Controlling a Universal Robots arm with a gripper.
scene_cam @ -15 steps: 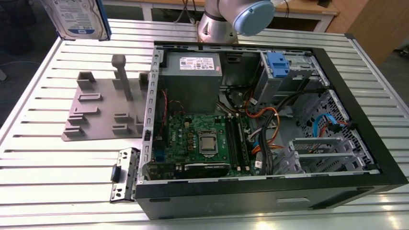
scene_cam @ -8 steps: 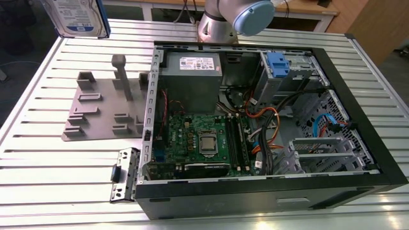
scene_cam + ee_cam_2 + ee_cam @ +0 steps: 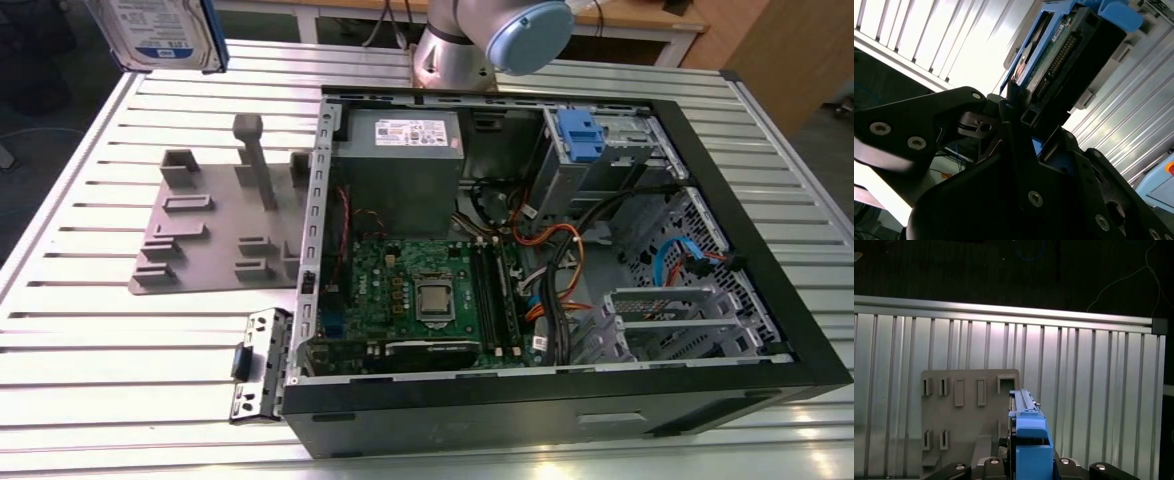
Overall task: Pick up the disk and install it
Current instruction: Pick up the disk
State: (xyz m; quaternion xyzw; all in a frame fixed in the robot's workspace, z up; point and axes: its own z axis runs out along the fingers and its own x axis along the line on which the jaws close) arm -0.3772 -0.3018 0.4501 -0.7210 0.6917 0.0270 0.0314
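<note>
Disk first: in the exterior view you see it raised at the far corner on that view's left, above the ribbed aluminium desk, its flat blue-and-white label facing you and a blue plastic rail along one edge. Beside it on the desk lie a grey slotted fixture plate and the open black computer case with its green motherboard. In the second wrist view you find the matte black hand clamped narrow on the disk's end, its green circuit board and connector pins exposed. In the first wrist view the disk stands edge-on, its blue carrier smooth and boxy, over the grey plate.
</note>
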